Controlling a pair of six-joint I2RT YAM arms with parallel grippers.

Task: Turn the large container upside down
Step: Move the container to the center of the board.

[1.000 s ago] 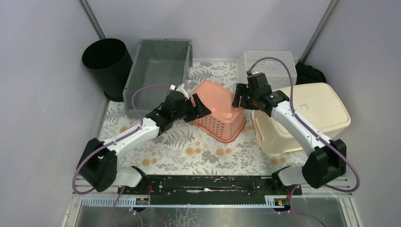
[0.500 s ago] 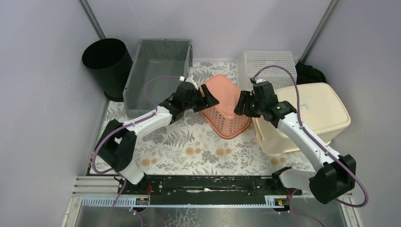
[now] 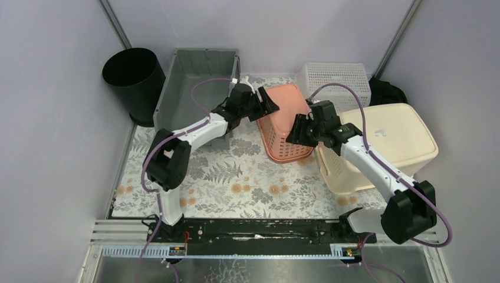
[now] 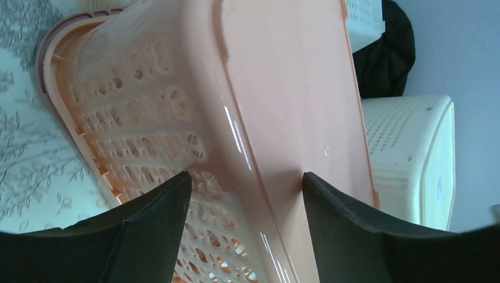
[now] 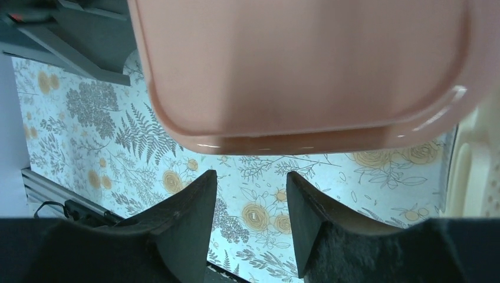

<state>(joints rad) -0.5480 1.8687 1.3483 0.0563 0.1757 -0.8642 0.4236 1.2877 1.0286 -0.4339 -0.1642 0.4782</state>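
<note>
My left hand [image 3: 263, 107] stands wide, and its fingers [image 4: 154, 219] straddle the corner where the pink basket [image 3: 284, 134] turns from perforated wall to smooth base. I judge that it is braced there to push rather than pinch: nothing that bulky fits between the fingers. My right hand [image 3: 295, 131] is also apart. In its wrist view I see only floral worktop [image 3: 236, 177] in the gap between its fingers [image 5: 184, 219], with a smooth pink face of the basket just beyond the tips. It grips nothing and seems placed as a stop on that side.

The basket sits between the two hands at the middle of the worktop. It is turned right over, with its base facing up and its rim flat on the surface. I'd call the flip done and the basket settled flat.

The cream container [image 3: 386, 138] sits just beside it on the right, close enough to catch the rim. The grey bin [image 3: 200, 79] is behind my left arm.
</note>
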